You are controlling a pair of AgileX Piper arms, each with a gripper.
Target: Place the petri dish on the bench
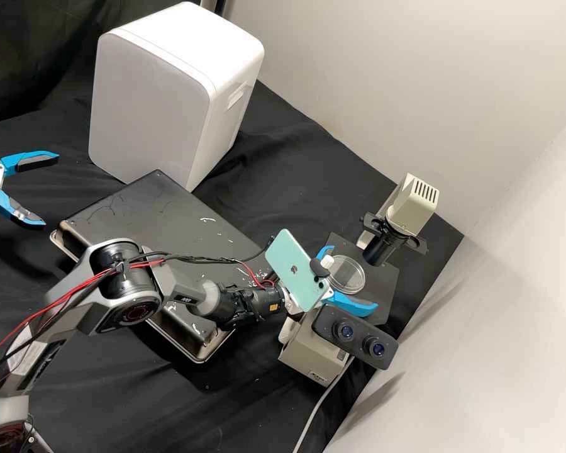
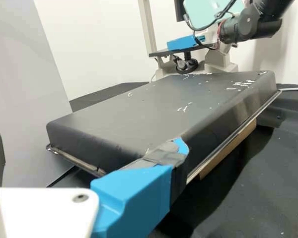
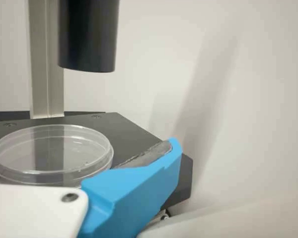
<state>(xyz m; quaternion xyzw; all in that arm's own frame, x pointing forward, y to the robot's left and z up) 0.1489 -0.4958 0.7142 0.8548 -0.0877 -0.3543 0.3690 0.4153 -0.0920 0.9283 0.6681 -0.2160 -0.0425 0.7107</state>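
Observation:
A clear petri dish [image 1: 348,274] [image 3: 49,153] rests on the black stage [image 1: 383,283] of a microscope at the right of the bench, under the dark condenser tube [image 3: 88,34]. My right gripper [image 1: 349,281] is at the stage, open, with one blue finger on each side of the dish; in the right wrist view one finger [image 3: 139,186] lies beside the dish's rim. My left gripper [image 1: 39,189] hangs open at the far left of the bench with nothing between its fingers [image 2: 134,198].
A white box [image 1: 170,88] stands at the back. A dark flat slab on a metal tray [image 1: 157,217] [image 2: 188,114] lies mid-bench between the arms. The microscope's eyepieces [image 1: 358,336] face the front. A pale wall runs close along the right.

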